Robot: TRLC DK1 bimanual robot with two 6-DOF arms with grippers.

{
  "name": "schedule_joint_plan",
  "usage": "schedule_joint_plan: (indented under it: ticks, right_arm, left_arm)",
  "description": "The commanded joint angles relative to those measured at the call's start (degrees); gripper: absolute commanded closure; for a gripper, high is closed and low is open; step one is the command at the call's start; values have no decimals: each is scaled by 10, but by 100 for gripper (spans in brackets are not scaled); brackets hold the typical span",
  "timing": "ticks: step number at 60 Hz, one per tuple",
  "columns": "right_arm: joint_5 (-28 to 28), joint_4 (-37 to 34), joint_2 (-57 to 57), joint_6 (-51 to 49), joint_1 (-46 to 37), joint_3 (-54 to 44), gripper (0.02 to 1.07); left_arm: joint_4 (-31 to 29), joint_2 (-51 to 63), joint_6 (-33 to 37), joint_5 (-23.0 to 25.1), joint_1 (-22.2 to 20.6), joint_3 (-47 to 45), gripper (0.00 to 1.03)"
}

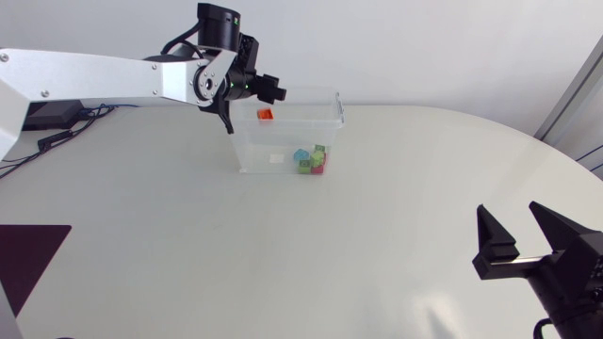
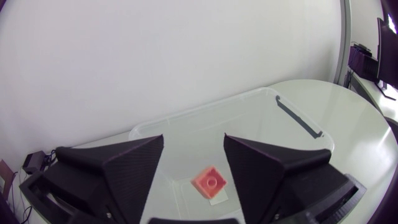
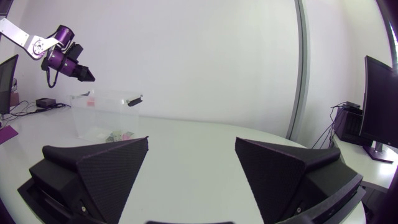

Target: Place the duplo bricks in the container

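Clear plastic container (image 1: 254, 141), square red studded brick (image 2: 209, 182) beneath spread left fingers (image 2: 118, 174), wedge-shaped right fingers (image 3: 99, 171) apart.

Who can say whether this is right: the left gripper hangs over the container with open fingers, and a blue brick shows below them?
Not quite. The brick below the fingers is red, not blue, as the left wrist view shows. The rest holds: the left gripper hangs over the container with open fingers.
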Motion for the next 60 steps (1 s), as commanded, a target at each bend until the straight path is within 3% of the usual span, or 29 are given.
schedule_joint_plan:
  ticks: [1, 13, 31, 44, 60]
  right_arm:
    - [-1, -5, -5, -11, -6, -15, 6]
    - [-1, -5, -4, -11, -6, -15, 6]
    - [-1, -5, -4, -11, -6, -15, 6]
    - [-1, -5, -5, -11, -6, -15, 6]
    - [-1, -5, -5, -11, -6, -15, 6]
  left_arm:
    - [-2, 15, 8, -6, -1, 20, 3]
    - [-1, -2, 1, -7, 9, 14, 3]
    - [19, -138, 0, -7, 51, -70, 3]
    - [44, -242, 2, 11, 91, -187, 3]
    - [73, -424, -10, 24, 96, -355, 3]
